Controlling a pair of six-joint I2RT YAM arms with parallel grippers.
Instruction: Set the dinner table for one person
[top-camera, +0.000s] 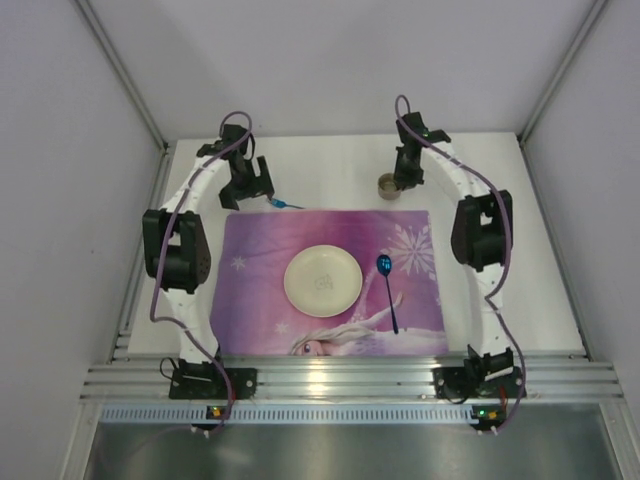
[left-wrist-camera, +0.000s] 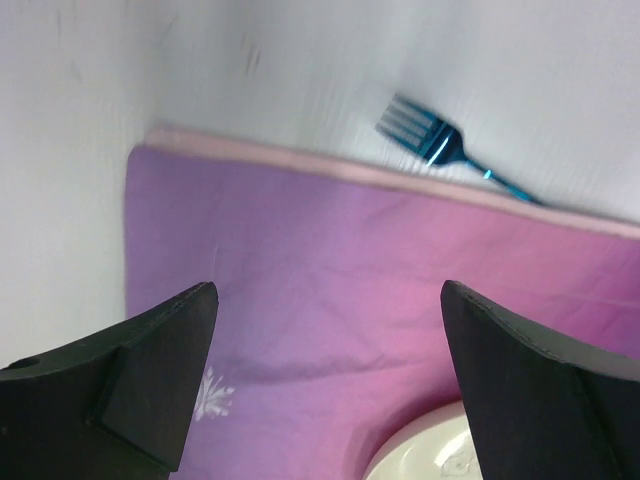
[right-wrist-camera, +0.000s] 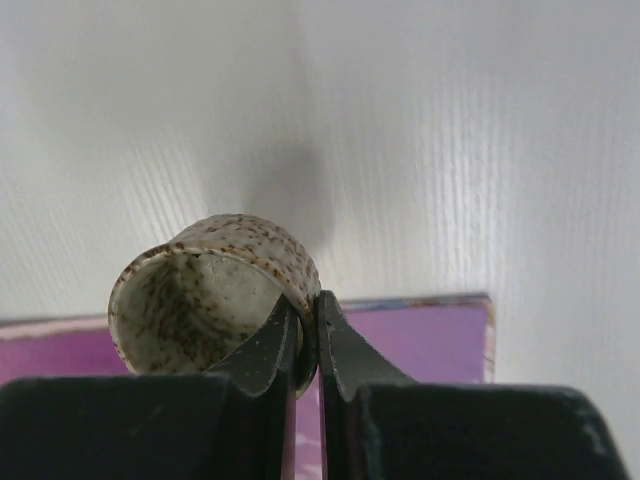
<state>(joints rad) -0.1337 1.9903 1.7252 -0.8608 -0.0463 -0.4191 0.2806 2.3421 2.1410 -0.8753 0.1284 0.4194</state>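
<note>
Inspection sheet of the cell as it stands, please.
Surface: white dinner table with purple mat on it.
Job's things: plate centred on mat; spoon on mat right of plate; fork on table at mat's far edge; speckled cup in right end effector.
Clutter: nothing seen.
End effectors: left end effector open above mat's far-left corner; right end effector shut on cup wall.
Cables: purple cable along each arm.
Surroundings: pale panel walls; aluminium rail at near edge.

The left arm (top-camera: 178, 245) and right arm (top-camera: 483, 228) bow outward, reaching the far edge. The left gripper (left-wrist-camera: 330, 300) hangs near the far-left corner, jaws spread wide. The right gripper (right-wrist-camera: 308, 325), right of middle, pinches a cup (right-wrist-camera: 215, 270) rim.
</note>
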